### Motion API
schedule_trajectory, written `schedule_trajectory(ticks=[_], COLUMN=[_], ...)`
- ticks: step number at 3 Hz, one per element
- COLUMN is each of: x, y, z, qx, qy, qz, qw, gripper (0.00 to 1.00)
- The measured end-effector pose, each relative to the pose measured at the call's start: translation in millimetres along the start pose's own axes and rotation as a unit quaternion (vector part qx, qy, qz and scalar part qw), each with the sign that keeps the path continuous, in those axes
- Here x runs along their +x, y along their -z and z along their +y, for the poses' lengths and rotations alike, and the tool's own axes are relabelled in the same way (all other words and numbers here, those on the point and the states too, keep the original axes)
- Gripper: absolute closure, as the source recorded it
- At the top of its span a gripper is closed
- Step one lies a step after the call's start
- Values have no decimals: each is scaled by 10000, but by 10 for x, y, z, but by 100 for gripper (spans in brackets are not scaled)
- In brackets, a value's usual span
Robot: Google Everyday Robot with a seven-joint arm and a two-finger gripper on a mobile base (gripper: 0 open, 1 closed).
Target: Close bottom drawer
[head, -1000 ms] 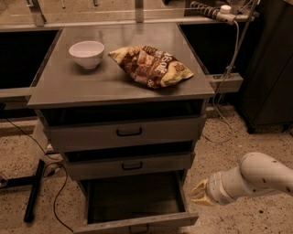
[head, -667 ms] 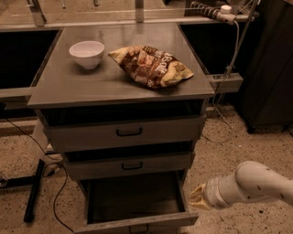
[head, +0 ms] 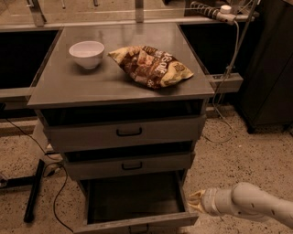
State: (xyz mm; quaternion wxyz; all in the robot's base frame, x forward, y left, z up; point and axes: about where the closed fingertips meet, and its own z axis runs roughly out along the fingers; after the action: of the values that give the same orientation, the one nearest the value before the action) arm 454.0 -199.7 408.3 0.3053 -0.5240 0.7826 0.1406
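Observation:
The grey cabinet has three drawers. The bottom drawer (head: 137,222) is pulled far out and looks empty inside; its front runs along the lower edge of the view and its handle is cut off. The middle drawer (head: 130,165) and top drawer (head: 126,131) each stick out a little. My gripper (head: 196,201) comes in from the lower right on a white arm (head: 256,210). Its tip sits just to the right of the bottom drawer's front right corner, close to it.
A white bowl (head: 86,53) and a crumpled snack bag (head: 151,65) lie on the cabinet top (head: 68,84). A black stand leg (head: 34,191) and cables lie on the speckled floor at left. A dark cabinet (head: 270,64) stands at the right, with a power strip (head: 213,10) behind.
My arm has moved down and to the left, bringing the gripper closer to the bottom drawer's front right corner. The drawers have not moved.

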Motion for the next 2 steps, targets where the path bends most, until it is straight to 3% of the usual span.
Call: schedule_trajectory(ticks=[2], x=[-16], y=[-2], z=[63], qx=[26], qy=[168], qz=[53], qw=[9998], gripper=[100])
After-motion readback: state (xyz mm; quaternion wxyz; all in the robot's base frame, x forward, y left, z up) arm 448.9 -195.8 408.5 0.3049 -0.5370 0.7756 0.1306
